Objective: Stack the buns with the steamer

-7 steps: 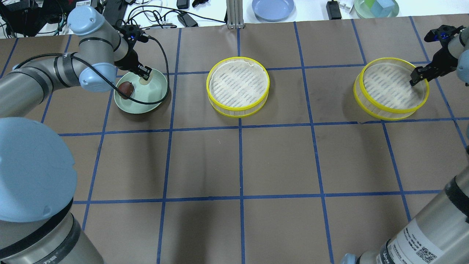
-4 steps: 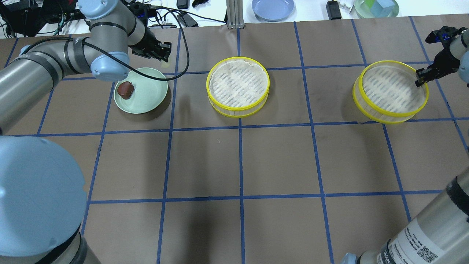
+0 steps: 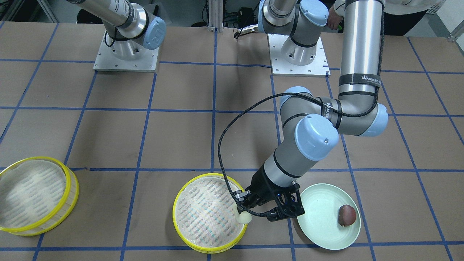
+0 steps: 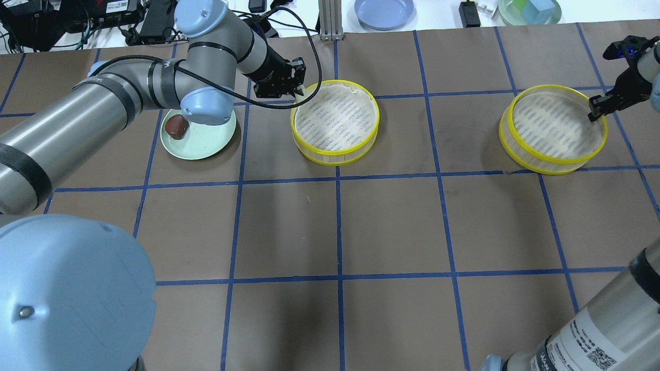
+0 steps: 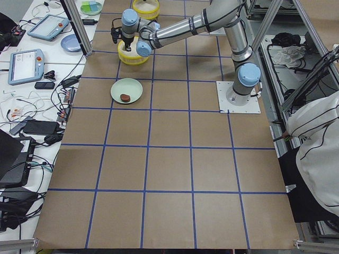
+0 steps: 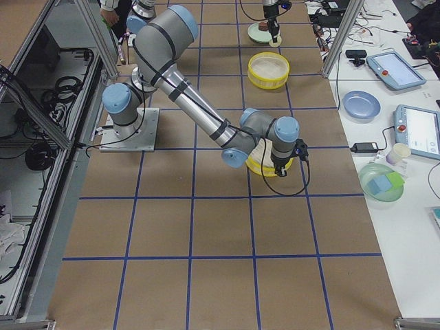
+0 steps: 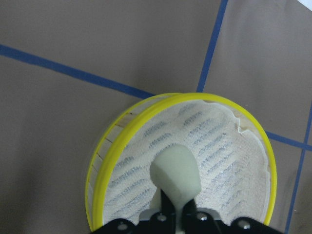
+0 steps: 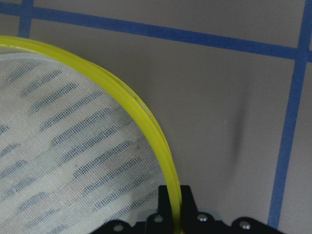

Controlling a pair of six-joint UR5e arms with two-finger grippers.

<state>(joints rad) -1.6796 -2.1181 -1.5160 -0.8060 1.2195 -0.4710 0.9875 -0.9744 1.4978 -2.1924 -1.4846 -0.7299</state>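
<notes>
The brown bun lies on the plate near the counter's far edge. The left arm bends over it. Overhead hides what the wrist view shows: the left claw clamped on the cream bun, above the middle steamer rim. Toward the far-right corner, the right claw pinches the right steamer rim.

Bright even overhead light, soft table shadows (diffuse edges), wrist views slightly soft.
</notes>
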